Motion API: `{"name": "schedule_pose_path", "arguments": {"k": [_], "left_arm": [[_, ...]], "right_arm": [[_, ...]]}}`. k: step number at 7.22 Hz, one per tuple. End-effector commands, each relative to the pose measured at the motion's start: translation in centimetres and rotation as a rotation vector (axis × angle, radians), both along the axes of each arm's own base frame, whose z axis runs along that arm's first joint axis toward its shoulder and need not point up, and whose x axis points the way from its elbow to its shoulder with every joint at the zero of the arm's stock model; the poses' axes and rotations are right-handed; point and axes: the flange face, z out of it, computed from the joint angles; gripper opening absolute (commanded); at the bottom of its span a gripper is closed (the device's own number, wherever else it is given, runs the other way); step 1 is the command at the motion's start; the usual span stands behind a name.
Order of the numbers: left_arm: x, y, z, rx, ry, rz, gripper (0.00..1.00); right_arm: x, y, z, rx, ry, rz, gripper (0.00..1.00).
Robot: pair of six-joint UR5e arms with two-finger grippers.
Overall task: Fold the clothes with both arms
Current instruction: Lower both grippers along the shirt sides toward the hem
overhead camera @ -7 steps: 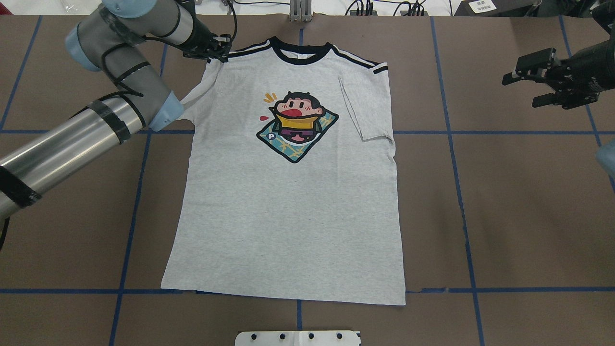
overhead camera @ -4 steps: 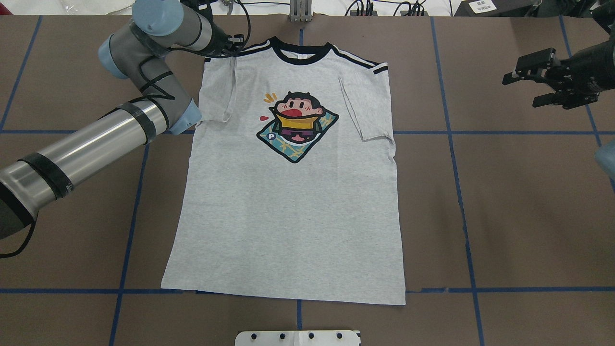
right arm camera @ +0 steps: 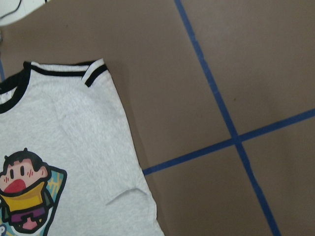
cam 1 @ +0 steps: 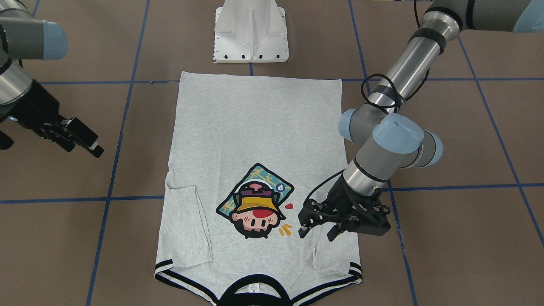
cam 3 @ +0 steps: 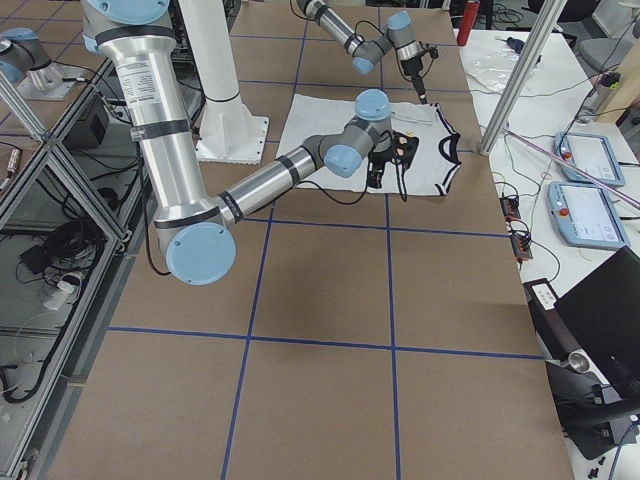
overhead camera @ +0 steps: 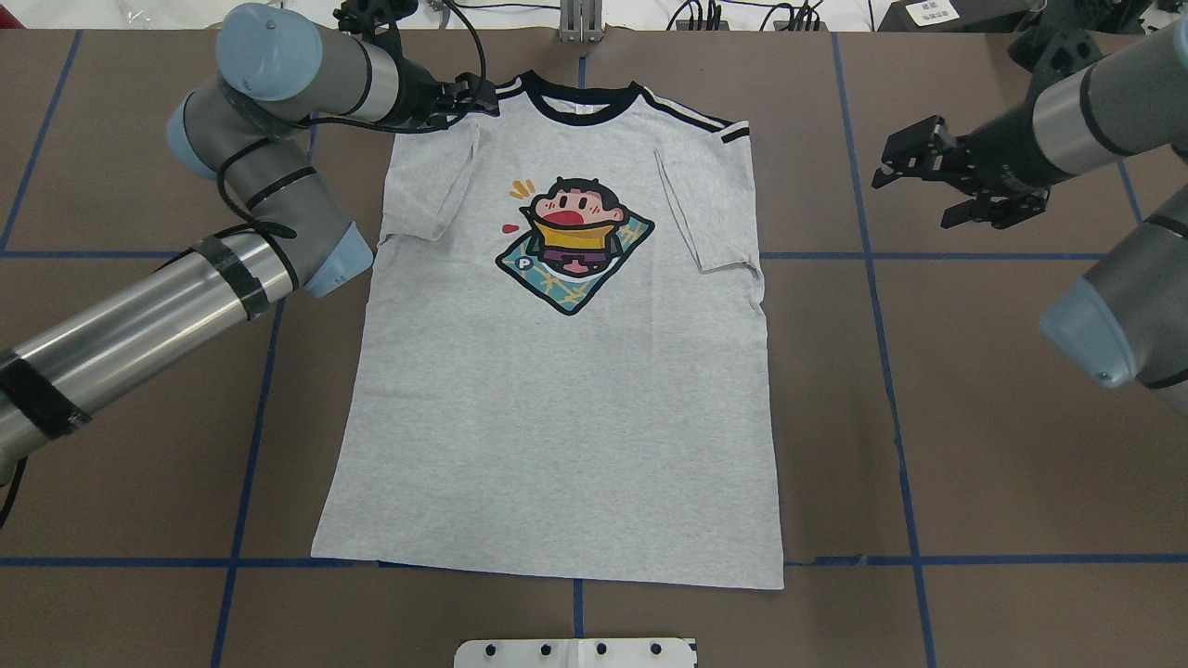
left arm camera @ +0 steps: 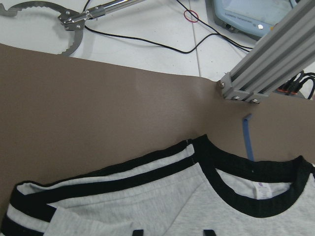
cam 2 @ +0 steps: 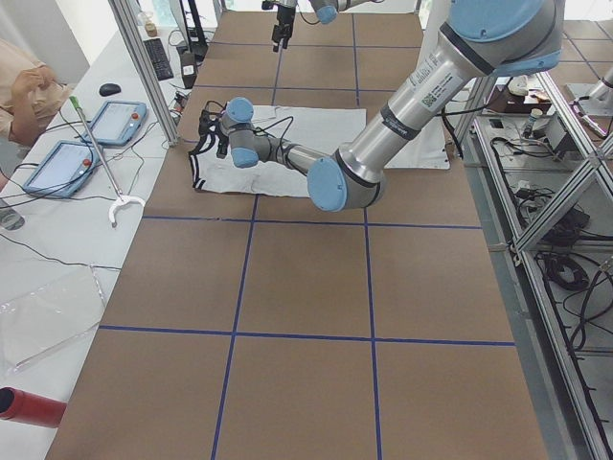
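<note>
Two sleeves lie turned in on the body of the T-shirt (overhead camera: pixel 557 417), which is spread flat and print-up on the counter (overhead camera: pixel 974 417) with its collar (overhead camera: pixel 582 102) on the side away from the robot, so the larger folds look to be what remains. The main risk sits at the left sleeve (overhead camera: pixel 432 190). The left end effector (cam 1: pixel 316 231) hangs right over that flap near the shoulder, and if a fingertip or the loose cable (cam 1: pixel 316 191) by the wrist catches the thin jersey as the arm moves off, the flap could be dragged open or the shoulder pulled askew. A second risk is an uneven fold. If the two arms take the shirt at unmatched points, or one pinches only the top layer, the body would probably fold crooked and the right sleeve (overhead camera: pixel 705 213) could slip out of place. The left end effector has its fingers moderately apart with no cloth clamped between them. The left wrist view shows both tips over the striped shoulder, though I cannot tell whether they touch the fabric. The right end effector (overhead camera: pixel 914 190) is spread wide and holds nothing, poised above bare counter well apart from the shirt's right shoulder.
</note>
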Motion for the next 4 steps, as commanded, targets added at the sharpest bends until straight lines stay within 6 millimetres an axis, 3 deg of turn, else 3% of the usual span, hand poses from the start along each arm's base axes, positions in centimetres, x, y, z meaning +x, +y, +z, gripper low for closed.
{"name": "schedule_pose_path", "arguments": {"k": [1,3,4], "left_arm": [[-3.0,7.9,-0.8,-0.032,0.115,0.100,0.84],[-6.9,13.8,1.1,-0.106,0.136,0.196,0.84],[-8.6,15.8,0.3,-0.112,0.149,0.198,0.89]], "right_arm": [[-9.9,9.2,-6.1,-0.099,0.034,0.015,1.00],[-16.9,18.8,-6.9,-0.142,0.060,0.037,0.96],[-18.8,22.4,-7.0,-0.206,0.087,0.053,0.96]]}}
